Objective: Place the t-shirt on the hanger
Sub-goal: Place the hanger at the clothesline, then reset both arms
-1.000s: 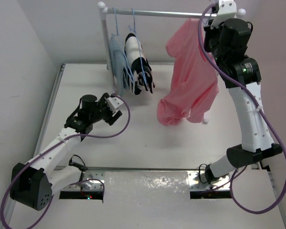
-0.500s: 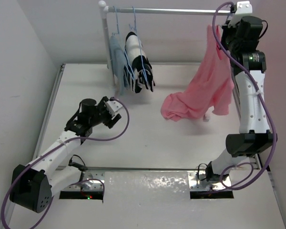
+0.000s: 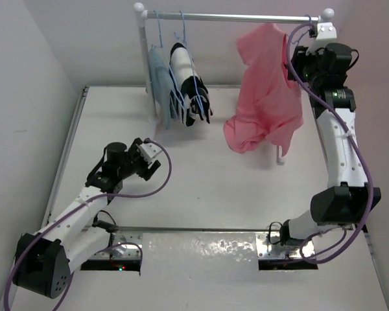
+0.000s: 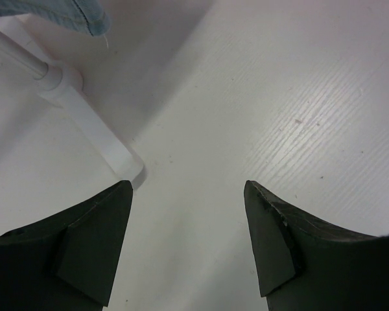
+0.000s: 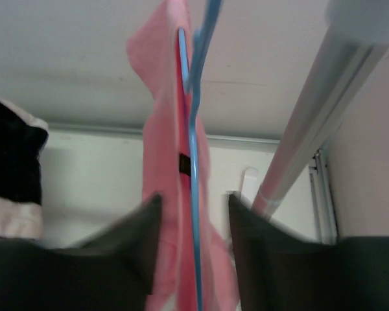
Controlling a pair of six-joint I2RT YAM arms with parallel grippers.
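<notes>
Up at the far right, the right gripper (image 5: 194, 199) sits high by the clothes rail (image 3: 227, 17), and its wrist view tells the story: the jaws stand a little apart, with the light-blue wire hanger (image 5: 194, 168) running straight down the gap between them and daylight showing on the right side of the wire, so there is no pinch on it. The salmon-pink t-shirt (image 3: 266, 84) is draped on that hanger, hanging just left of the gripper, its cloth falling past the left finger and bunching low above the bench (image 3: 201, 188) without clearly resting on it. Whether the cloth brushes that finger, I can't tell. Over on the left side, the left gripper (image 3: 149, 152) hovers low over the bench with jaws spread wide and nothing between them, only bare white surface; it is well apart from the t-shirt. Its wrist camera catches the foot of the rack post (image 4: 84, 123) and a grey-blue hem (image 4: 65, 13) above it. At the rail's left end hang the grey-blue garment (image 3: 159, 78) and the black-and-white striped garment (image 3: 188, 84), side by side.
</notes>
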